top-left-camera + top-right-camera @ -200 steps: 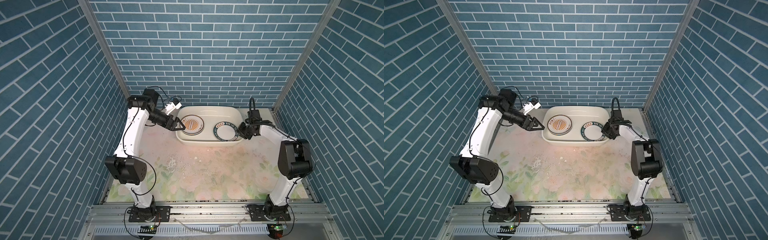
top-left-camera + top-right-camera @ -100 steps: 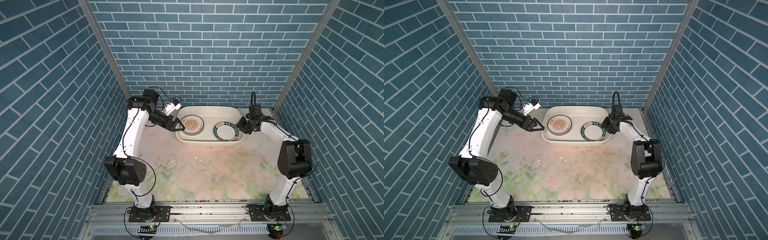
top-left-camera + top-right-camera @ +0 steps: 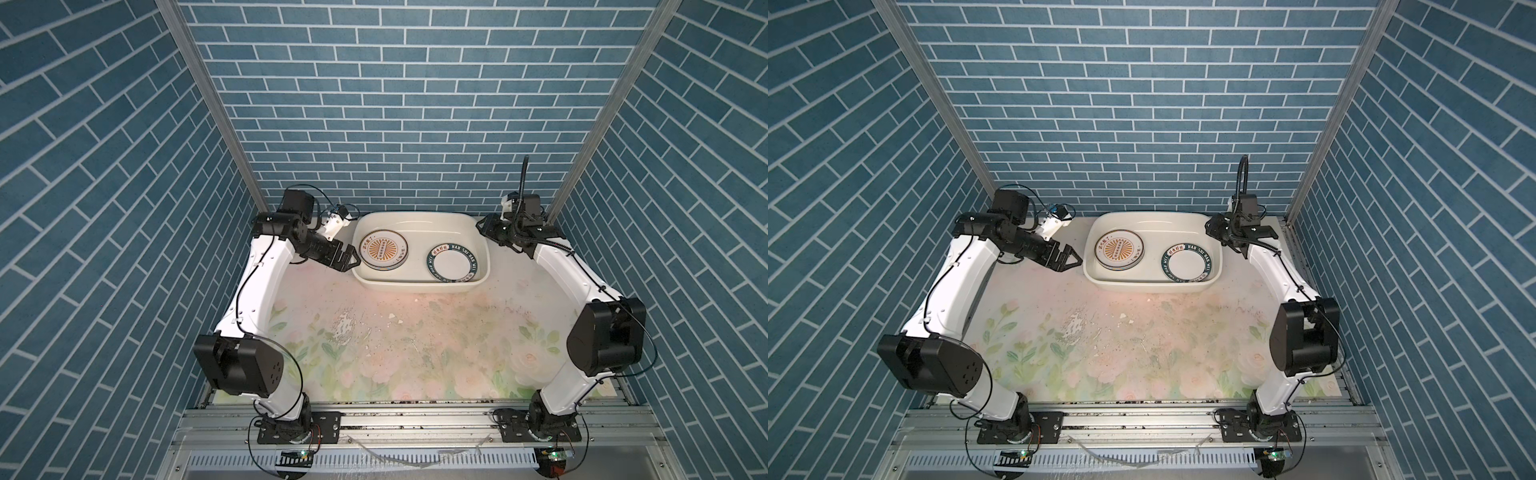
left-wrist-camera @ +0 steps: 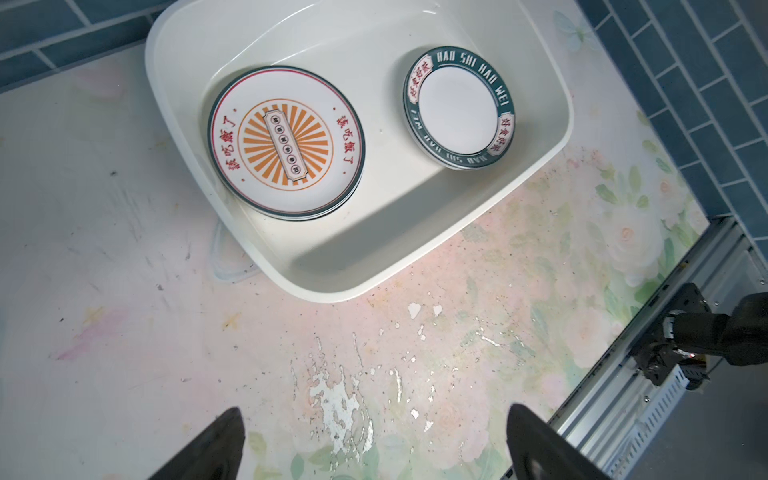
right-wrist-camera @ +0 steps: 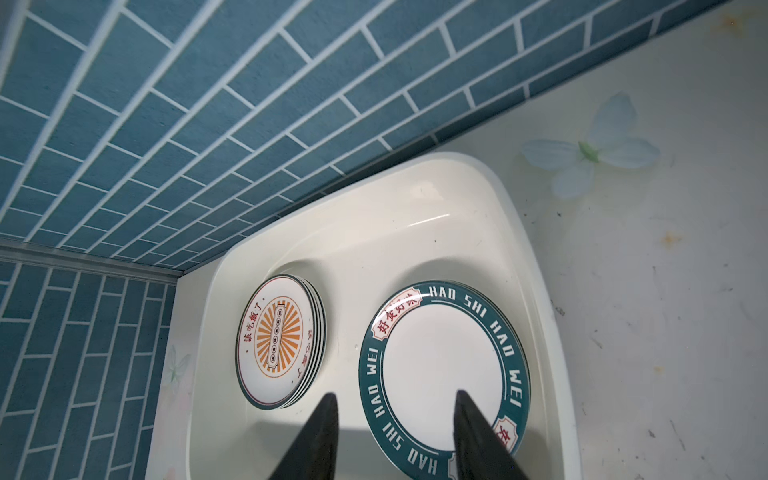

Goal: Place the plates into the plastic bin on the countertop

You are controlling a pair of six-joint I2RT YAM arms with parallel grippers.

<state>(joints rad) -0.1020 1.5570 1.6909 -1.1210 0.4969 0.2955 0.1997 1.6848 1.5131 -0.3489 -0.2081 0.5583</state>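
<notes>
The plastic bin (image 3: pixel 417 286) sits on the rose-printed countertop (image 3: pixel 415 345). Inside it, a stack of orange-sunburst plates (image 3: pixel 383 249) lies at the end nearest the left gripper (image 3: pixel 354 257), whose jaws are spread wide and empty just outside the bin's rim. A stack of teal HAO SHI HAO WEI plates (image 3: pixel 452 264) lies at the other end. The right gripper (image 5: pixel 395 399) hangs by the bin's corner there, jaws parted and empty.
</notes>
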